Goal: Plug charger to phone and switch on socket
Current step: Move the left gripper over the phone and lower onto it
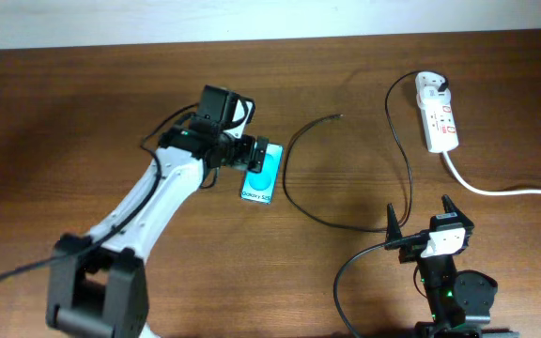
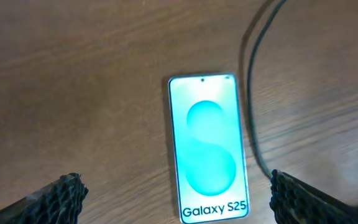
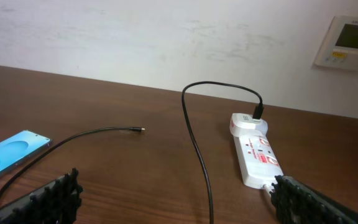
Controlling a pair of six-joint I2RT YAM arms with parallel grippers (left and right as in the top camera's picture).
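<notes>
The phone [image 1: 261, 182] lies flat on the wooden table, its cyan screen up and "Galaxy S25" on a white strip; it also shows in the left wrist view [image 2: 208, 149] and at the left edge of the right wrist view [image 3: 8, 155]. My left gripper [image 1: 256, 153] is open and hovers right over the phone [image 2: 176, 194], fingers wide on either side, not touching it. The charger [image 1: 294, 188] loops across the table, its connector tip [image 3: 141, 129] lying free, its plug in the socket [image 1: 439, 112]. The socket also shows in the right wrist view [image 3: 255, 154]. My right gripper [image 1: 423, 222] is open and empty near the front edge.
The socket's thick white cord [image 1: 515, 192] runs right and loops up along the table's right edge. In the right wrist view a white wall with a thermostat panel [image 3: 350, 42] stands behind the table's far edge.
</notes>
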